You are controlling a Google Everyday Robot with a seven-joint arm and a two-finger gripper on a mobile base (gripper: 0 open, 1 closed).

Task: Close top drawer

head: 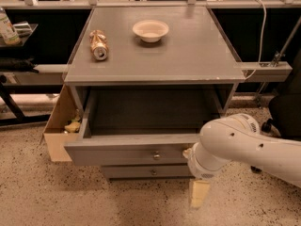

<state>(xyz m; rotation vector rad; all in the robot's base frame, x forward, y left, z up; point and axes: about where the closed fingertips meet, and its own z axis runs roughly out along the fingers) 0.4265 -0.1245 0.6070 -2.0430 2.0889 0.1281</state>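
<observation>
The top drawer [127,153] is the wide grey box pulled far out of the grey cabinet [155,60], and its inside looks empty. Its small silver knob [156,155] sits at the centre of the flat front panel. My white arm [235,145] reaches in from the right. Its wrist is against the right end of the drawer front. My gripper [198,193] hangs down just below that right end, in front of the lower drawer [141,172].
A white bowl [150,30] and a can lying on its side [98,44] rest on the cabinet top. An open cardboard box [61,126] stands on the speckled floor against the cabinet's left side. A dark chair or base [284,112] is at the right.
</observation>
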